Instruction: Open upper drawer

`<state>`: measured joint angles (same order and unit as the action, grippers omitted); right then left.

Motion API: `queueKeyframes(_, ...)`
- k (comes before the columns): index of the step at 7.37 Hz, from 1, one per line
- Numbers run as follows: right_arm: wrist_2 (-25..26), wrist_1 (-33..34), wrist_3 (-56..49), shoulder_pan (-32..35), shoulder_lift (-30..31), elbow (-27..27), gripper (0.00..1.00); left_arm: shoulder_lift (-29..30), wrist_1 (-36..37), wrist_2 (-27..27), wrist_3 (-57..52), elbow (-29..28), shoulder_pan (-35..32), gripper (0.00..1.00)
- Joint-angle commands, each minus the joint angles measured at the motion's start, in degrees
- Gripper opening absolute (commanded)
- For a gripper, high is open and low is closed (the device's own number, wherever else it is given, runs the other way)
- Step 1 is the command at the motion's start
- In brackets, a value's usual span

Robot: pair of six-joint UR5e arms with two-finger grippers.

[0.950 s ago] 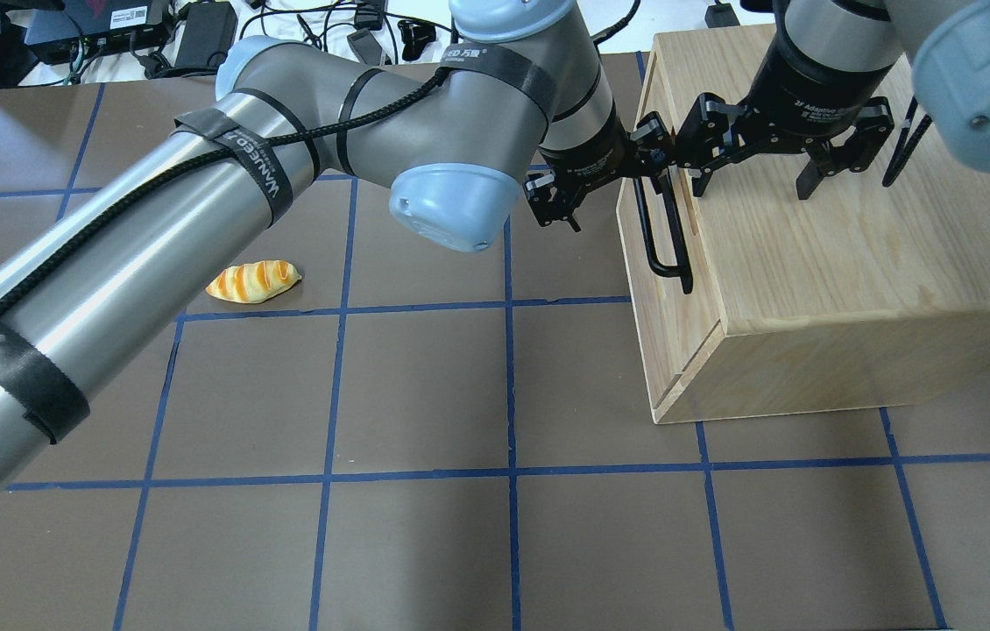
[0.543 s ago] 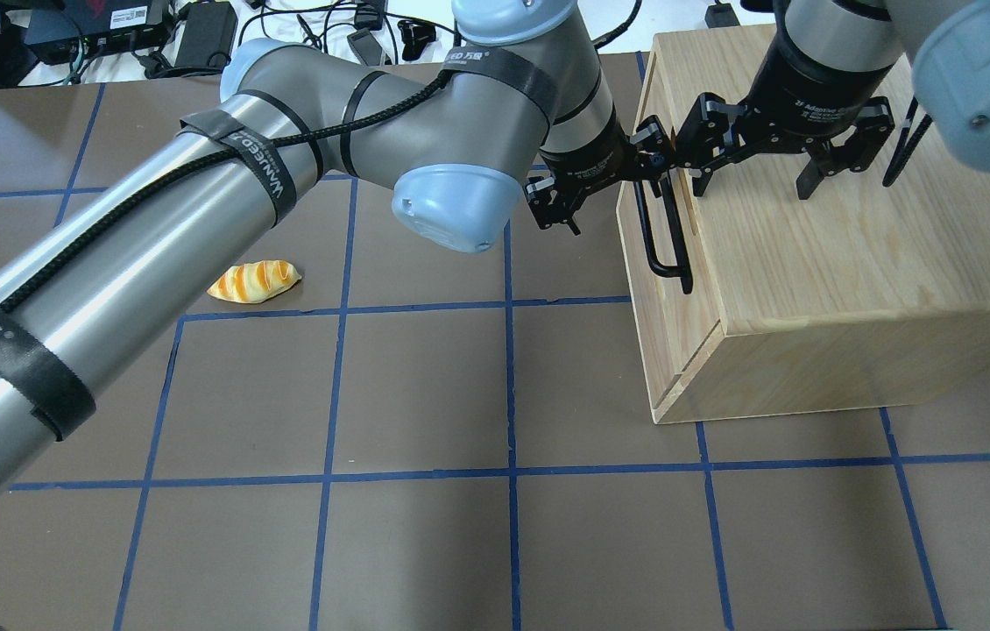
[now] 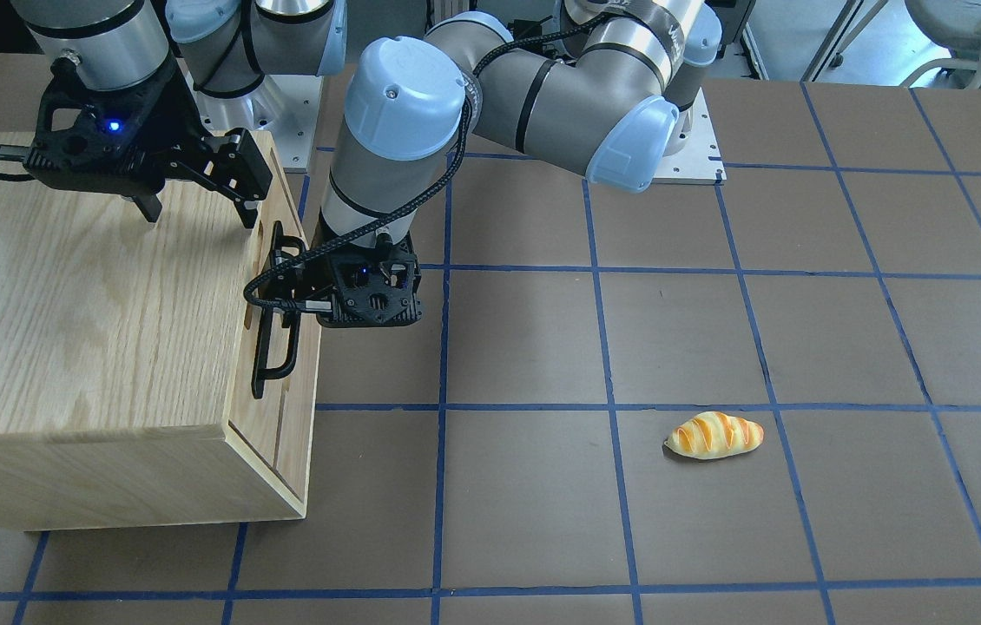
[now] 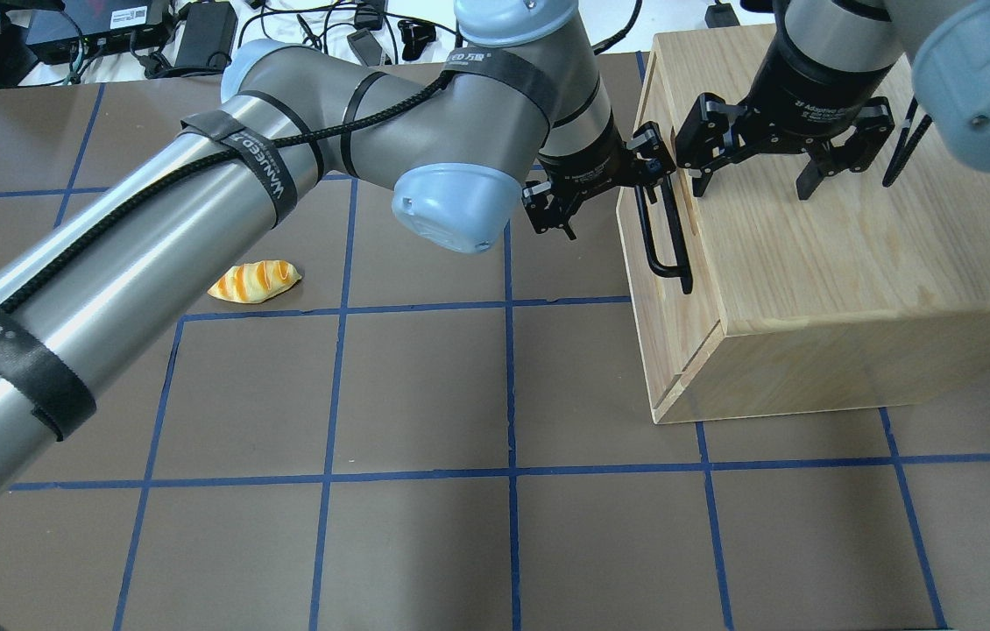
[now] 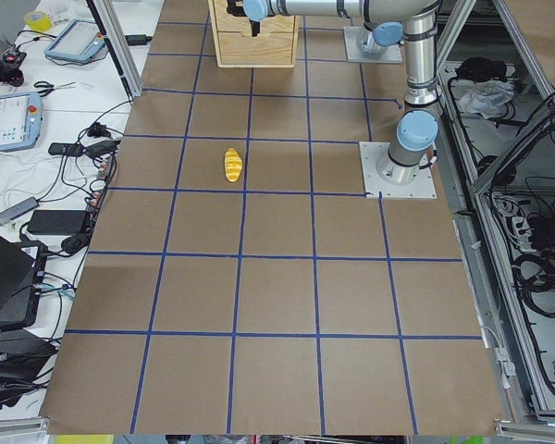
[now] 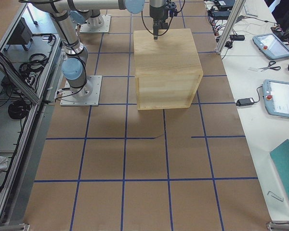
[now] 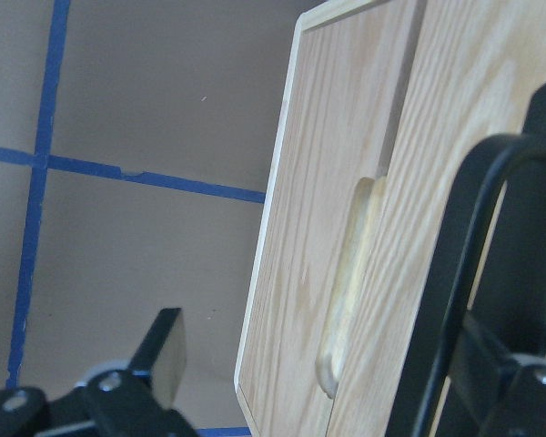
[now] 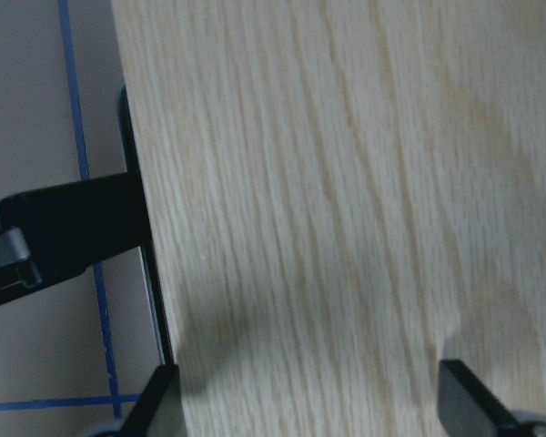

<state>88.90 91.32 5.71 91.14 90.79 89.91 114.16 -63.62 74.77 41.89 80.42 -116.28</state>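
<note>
The upper drawer [image 3: 252,417] is the shallow oak panel just under the cabinet's top, shut flush. Its black bar handle [image 4: 666,228] runs along the front and also shows in the left wrist view [image 7: 446,273]. My left gripper [image 4: 609,197] is open at the handle's far end. The bar lies between the fingers, close to the right finger [image 7: 510,382]; the other finger [image 7: 164,350] stands well clear of the front. My right gripper [image 4: 758,180] is open and empty over the cabinet's top [image 8: 346,182], near its front edge.
The oak cabinet [image 4: 854,263] stands on the brown table with blue tape lines. A toy bread roll [image 4: 253,280] lies on the table, far from the cabinet. Cables and electronics [image 4: 109,35] lie beyond the far edge.
My left gripper has shifted slightly at the handle's far end. The drawer front and the right gripper have not visibly moved.
</note>
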Motion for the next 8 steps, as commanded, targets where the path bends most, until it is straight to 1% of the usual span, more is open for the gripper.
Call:
queueKeyframes(1, -0.04, 0.00, 0.00, 0.00, 0.00, 0.00, 1.00, 0.10, -0.81, 0.12, -0.05, 0.00, 0.00, 1.00)
queueKeyframes(5, -0.04, 0.00, 0.00, 0.00, 0.00, 0.00, 1.00, -0.07, -1.77, 0.38, -0.14, -0.08, 0.00, 1.00)
queueKeyframes(6, 0.04, 0.00, 0.00, 0.00, 0.00, -0.09, 1.00, -0.07, -2.12, 1.77, -0.32, -0.08, 0.09, 1.00)
queueKeyframes(8, 0.04, 0.00, 0.00, 0.00, 0.00, 0.00, 1.00, -0.60, -2.47, 1.96, -0.32, -0.08, 0.09, 1.00)
